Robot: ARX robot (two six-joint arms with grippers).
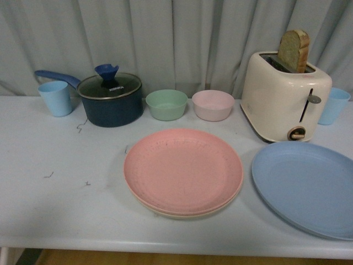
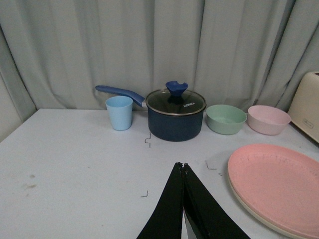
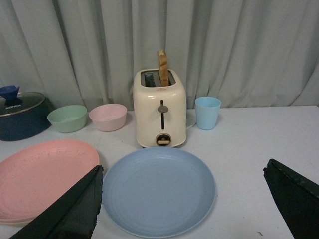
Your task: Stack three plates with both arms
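The pink plate (image 1: 183, 170) lies on top of the beige plate (image 1: 182, 214) in the middle of the table; only the beige rim shows beneath it. The light blue plate (image 1: 306, 186) lies alone to the right, in front of the toaster. Neither arm shows in the front view. In the left wrist view my left gripper (image 2: 182, 165) is shut and empty above the table, left of the pink plate (image 2: 279, 185). In the right wrist view my right gripper (image 3: 183, 172) is open wide, its jaws on either side of the light blue plate (image 3: 158, 190), above and short of it.
Along the back stand a light blue cup (image 1: 55, 97), a dark blue lidded pot (image 1: 110, 98), a green bowl (image 1: 166, 104), a pink bowl (image 1: 213, 105), a cream toaster (image 1: 285, 96) with bread, and another blue cup (image 1: 333, 105). A grey curtain hangs behind.
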